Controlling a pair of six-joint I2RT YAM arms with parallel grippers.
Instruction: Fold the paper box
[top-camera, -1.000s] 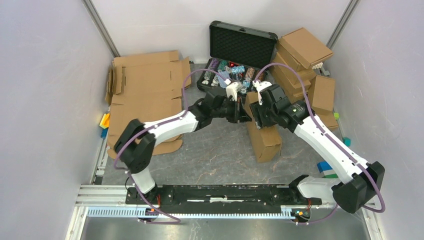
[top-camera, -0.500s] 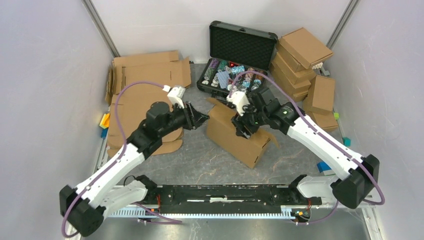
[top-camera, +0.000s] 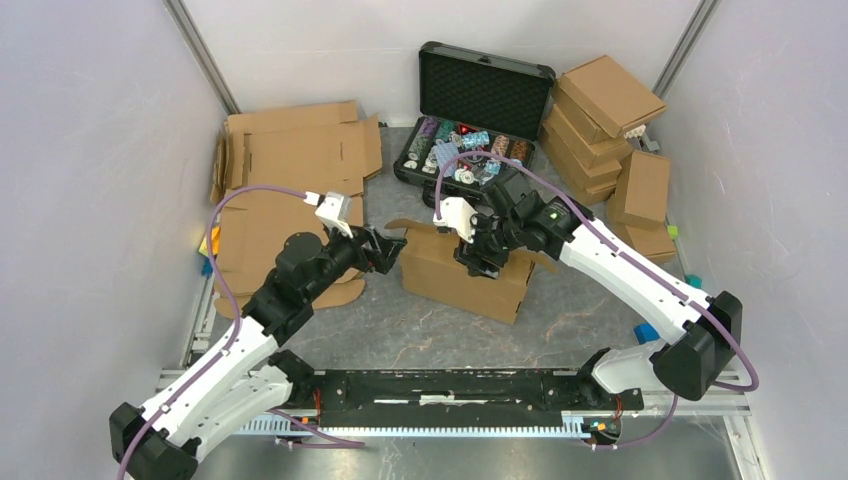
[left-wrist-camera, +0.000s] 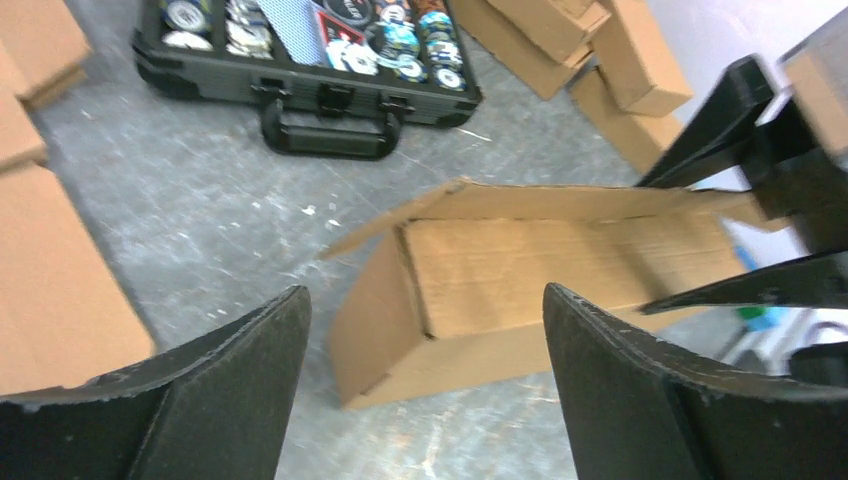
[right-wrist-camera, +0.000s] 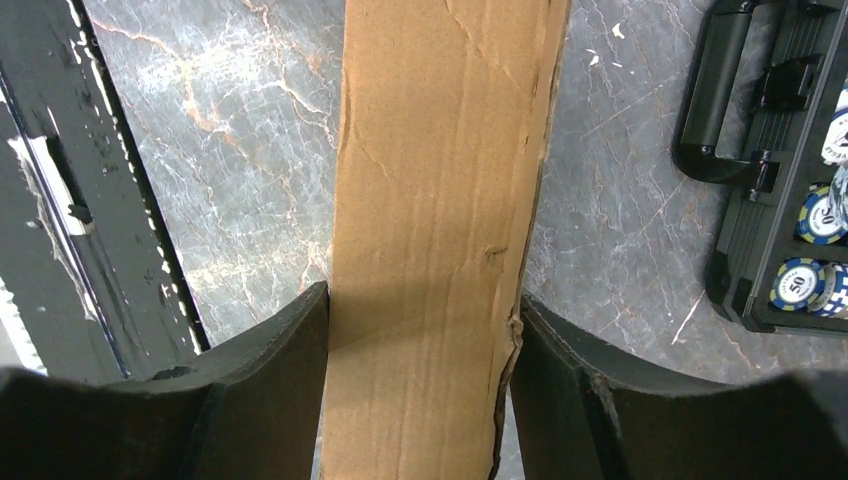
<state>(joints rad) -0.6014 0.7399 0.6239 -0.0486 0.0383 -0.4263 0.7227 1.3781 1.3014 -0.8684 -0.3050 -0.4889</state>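
The paper box (top-camera: 462, 278) is a brown cardboard mailer folded into a long box shape, lying at the table's centre. My right gripper (top-camera: 480, 260) comes down on it from above, shut on its narrow body, with cardboard filling the gap between the fingers (right-wrist-camera: 422, 295). In the left wrist view the paper box (left-wrist-camera: 530, 275) lies ahead with a thin lid flap (left-wrist-camera: 400, 215) sticking out past its left end. My left gripper (top-camera: 395, 245) hangs just left of the box, open and holding nothing (left-wrist-camera: 425, 295).
An open black case (top-camera: 470, 150) of colourful chips stands behind the box. Folded boxes (top-camera: 600, 110) are stacked at the back right. Flat cardboard sheets (top-camera: 290, 170) lie at the back left. Small coloured blocks (top-camera: 650, 335) sit near the right wall. A black rail (top-camera: 440, 385) runs along the near edge.
My left gripper has let go of the box, opened wide and drawn back to the left. The right gripper has swung the box from lying front to back to lying left to right, shifted left.
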